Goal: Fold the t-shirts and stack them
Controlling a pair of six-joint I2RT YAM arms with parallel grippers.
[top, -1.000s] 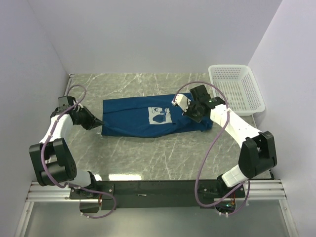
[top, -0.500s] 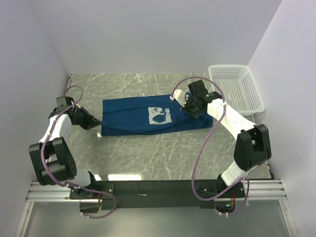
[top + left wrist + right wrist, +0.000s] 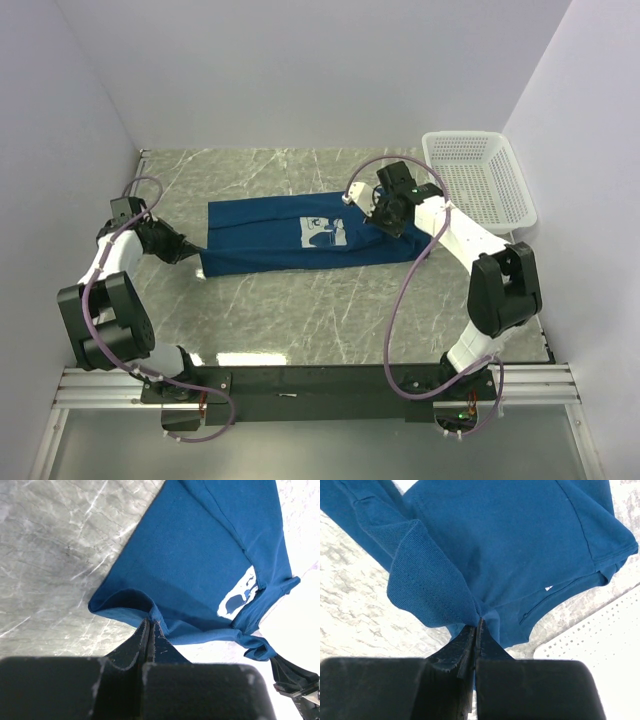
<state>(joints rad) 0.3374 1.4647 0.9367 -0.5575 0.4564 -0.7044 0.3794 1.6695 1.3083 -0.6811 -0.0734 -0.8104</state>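
Pinching the near left corner of the t-shirt [image 3: 265, 235], the left gripper [image 3: 197, 253] has its two fingers squeezed tight together on a small fold of blue cloth. You can see this up close from the left wrist, where the left gripper's black fingers [image 3: 142, 635] meet on the curled edge of the shirt [image 3: 200, 565]. The dark blue shirt lies in a long strip across the middle of the gray marble table [image 3: 300, 310], going from left to right. A white square picture [image 3: 322, 233] shows on top, a bit right of the middle. At the right end, the right gripper [image 3: 383, 214] is squeezed tight too, with a bunched-up bit of shirt caught between its fingers. From the right wrist, the cloth it grips [image 3: 435, 590] has little ribbed lines on it. Farther right, a white basket [image 3: 470, 137] full of tiny holes sits in the far right corner of the table. It is near the shirt but not touching it.
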